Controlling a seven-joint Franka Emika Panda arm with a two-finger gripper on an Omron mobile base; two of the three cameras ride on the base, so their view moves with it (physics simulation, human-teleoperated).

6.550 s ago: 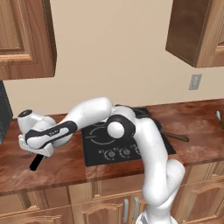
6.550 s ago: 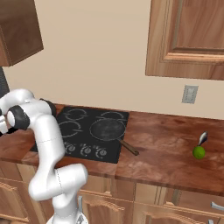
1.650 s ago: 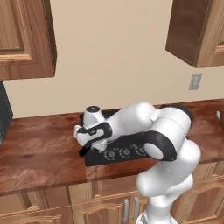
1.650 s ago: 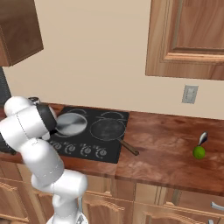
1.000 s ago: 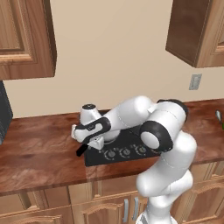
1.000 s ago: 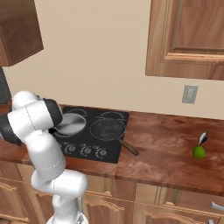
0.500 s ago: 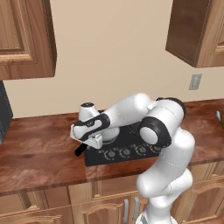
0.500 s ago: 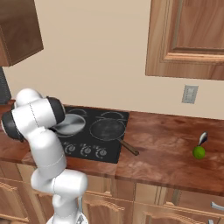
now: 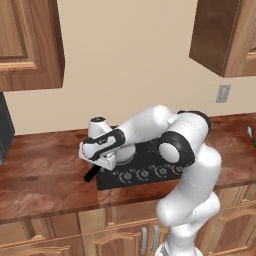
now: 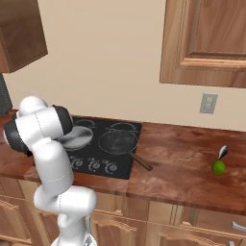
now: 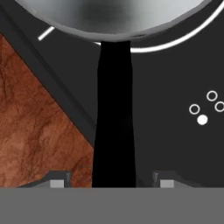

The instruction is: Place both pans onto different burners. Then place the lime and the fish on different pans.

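Observation:
The silver pan (image 10: 79, 137) rests on the front-left burner of the black cooktop (image 10: 103, 161). Its rim (image 11: 118, 17) fills the top of the hand view. Its black handle (image 11: 114, 122) runs down between my gripper (image 11: 109, 181) fingertips, which stand apart with a gap on each side, so the gripper is open. From the left base view, the gripper (image 9: 97, 161) hovers over that handle (image 9: 91, 174) at the cooktop's left edge. On the front-right burner sits the dark pan (image 10: 117, 141). Far right on the counter lie the lime (image 10: 218, 166) and the small grey fish (image 10: 223, 152).
Cooktop knobs (image 10: 96, 165) line the front of the glass. A white burner ring (image 11: 175, 41) curves beside the silver pan. Brown counter (image 9: 45, 172) stretches left of the cooktop. Wall cabinets (image 10: 206, 43) hang above, and an outlet (image 10: 208, 103) is on the wall.
My jaws have opened off the silver pan's handle, which they were shut on a moment ago. The pan stays on its burner and the arm has barely moved.

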